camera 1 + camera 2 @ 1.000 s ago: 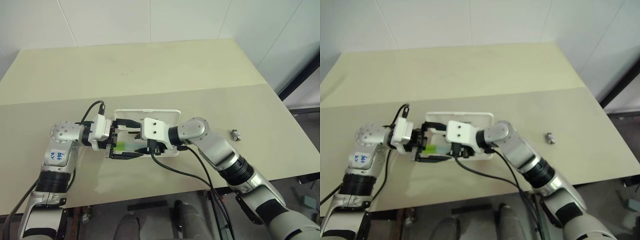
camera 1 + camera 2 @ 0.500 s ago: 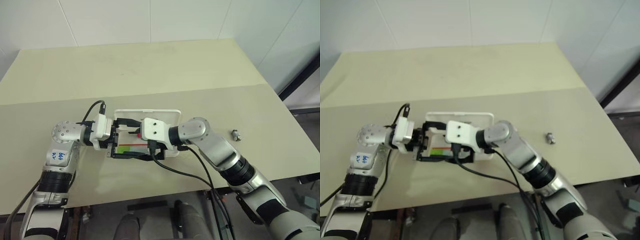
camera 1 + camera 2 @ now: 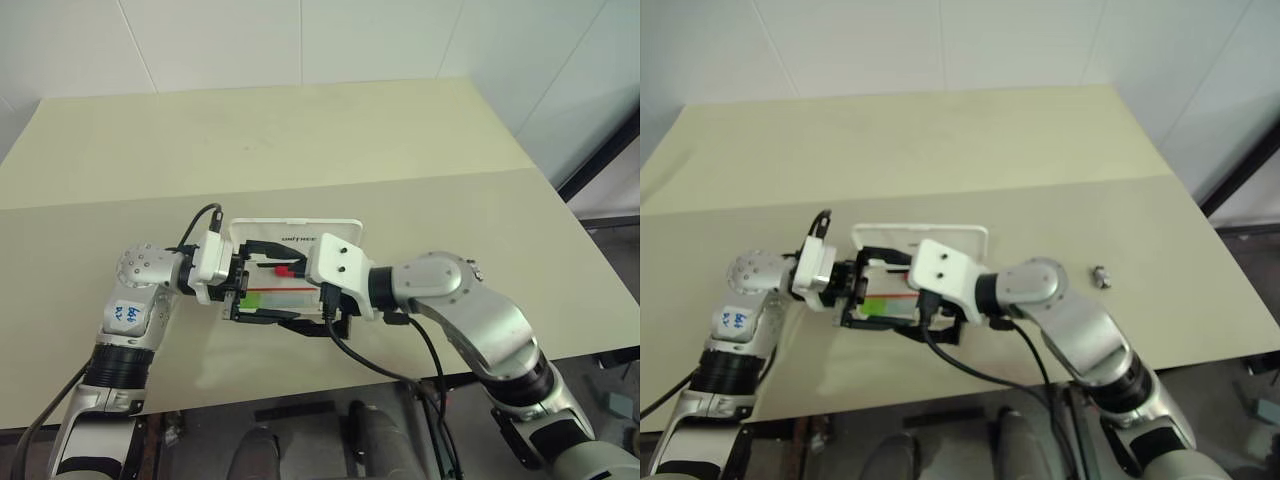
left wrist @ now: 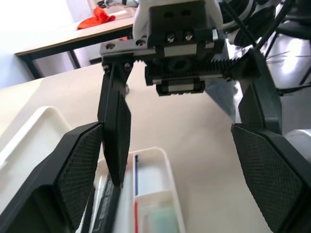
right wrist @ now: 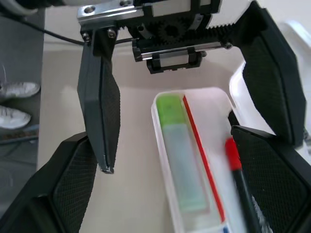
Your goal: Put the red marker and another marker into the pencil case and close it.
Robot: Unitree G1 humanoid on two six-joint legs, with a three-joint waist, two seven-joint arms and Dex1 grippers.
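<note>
The pencil case lies open on the table, its lid flat behind the tray. Another marker, pale with a green cap, lies in the tray along its near wall. The red marker lies beyond the red stripe, on the lid side. My left gripper is open and reaches in from the left, one finger on each side of the tray. My right gripper faces it from the right, also open, holding nothing. The green cap also shows from the head.
A tiny grey metal piece sits on the beige table to the right of my right arm. The table's front edge runs close below the case. A white wall stands behind the table.
My right gripper has opened and drawn back to the right, its arm swinging nearer. The green-capped marker, held between its fingers before, now lies in the tray. The left gripper has hardly moved.
</note>
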